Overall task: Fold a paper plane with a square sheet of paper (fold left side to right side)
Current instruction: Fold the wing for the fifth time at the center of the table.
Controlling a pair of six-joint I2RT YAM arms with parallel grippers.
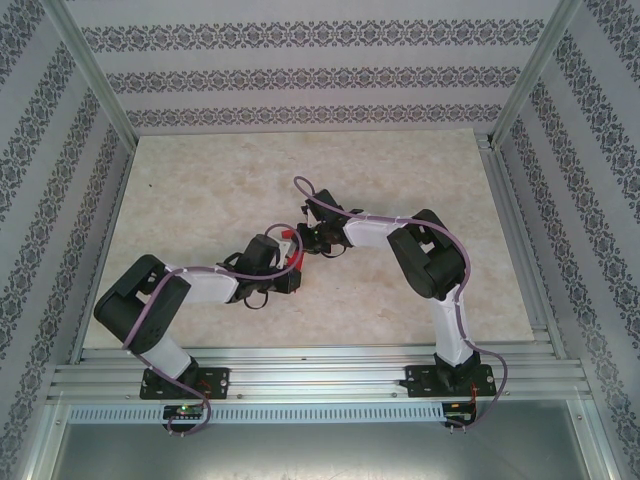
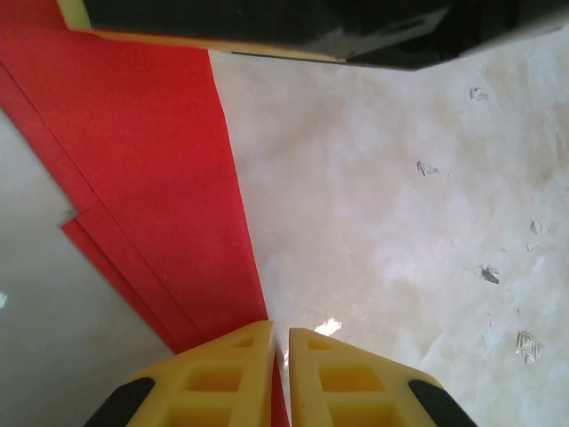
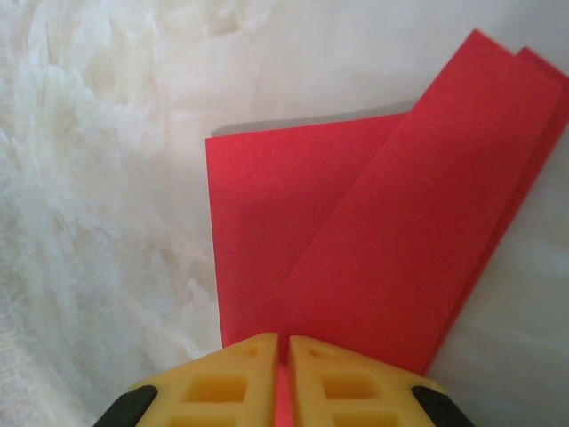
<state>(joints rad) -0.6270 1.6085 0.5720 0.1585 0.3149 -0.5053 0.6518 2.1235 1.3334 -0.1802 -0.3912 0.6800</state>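
The red paper plane [image 3: 356,240] is a folded sheet with overlapping layers and a diagonal crease, held just above the marble table between both arms. In the right wrist view my right gripper [image 3: 283,342] is shut on its near edge, and red shows in the slit between the yellow fingers. In the left wrist view my left gripper [image 2: 280,334] is shut on the thin straight edge of the paper plane [image 2: 151,178], whose layered folds spread to the left. From above, the two grippers meet at mid-table, the left gripper [image 1: 287,266] and the right gripper [image 1: 308,240] either side of the paper plane [image 1: 296,260].
The beige marble tabletop [image 1: 220,190] lies open all around the arms. Patterned walls and metal frame rails [image 1: 300,360] enclose it. The right arm's dark body and a yellow finger [image 2: 267,27] cross the top of the left wrist view, close to the paper.
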